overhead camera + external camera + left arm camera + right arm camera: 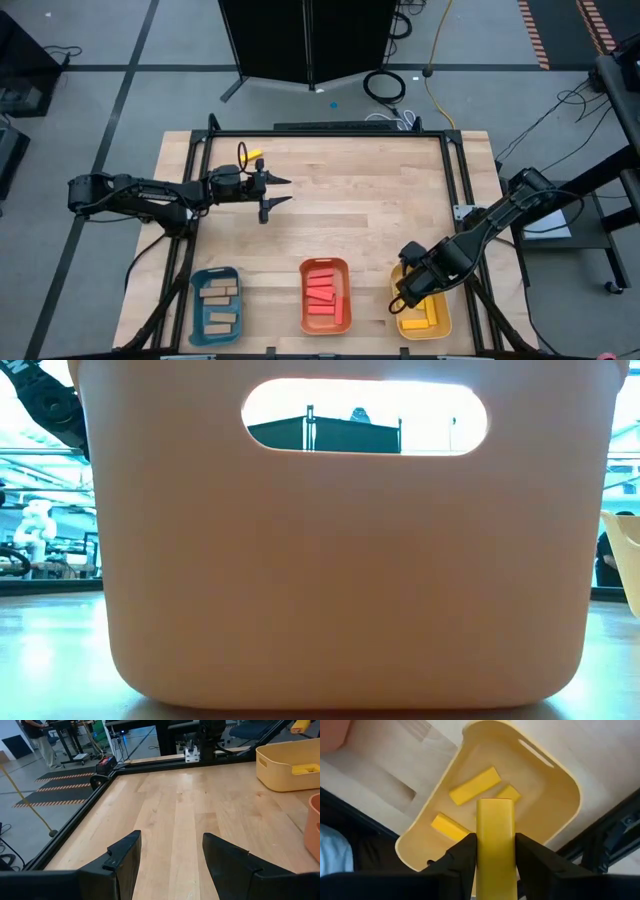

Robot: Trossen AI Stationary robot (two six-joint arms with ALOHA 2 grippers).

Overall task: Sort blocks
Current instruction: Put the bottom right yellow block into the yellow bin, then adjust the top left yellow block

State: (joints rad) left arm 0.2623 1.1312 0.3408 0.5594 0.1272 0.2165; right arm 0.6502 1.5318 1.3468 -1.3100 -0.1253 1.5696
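My right gripper [495,842] is shut on a yellow block [495,825] and hovers over the yellow tray [560,780], near the table's near right corner [405,290]. Three yellow blocks [474,785] lie flat on that tray's floor. Tan blocks [220,292] lie in the blue tray [196,310] and red blocks [322,295] in the orange tray [344,300]. My left gripper [288,190] is open above the bare table's far left part [172,845], touching nothing. One small yellow piece [255,153] lies just beyond it. My right gripper pinches the yellow block by its two long side faces [481,845], one finger [462,855] on each side. The fingers lie along the block, which sticks out past them. They come from above, and the block is lifted clear over the tray's inside.
The three trays stand in a row along the table's near edge. The orange tray [340,560] fills the low view, with the yellow tray's rim [625,550] at its right. A black frame [455,160] borders the table. Bare wood [370,200] spreads across the middle and far side.
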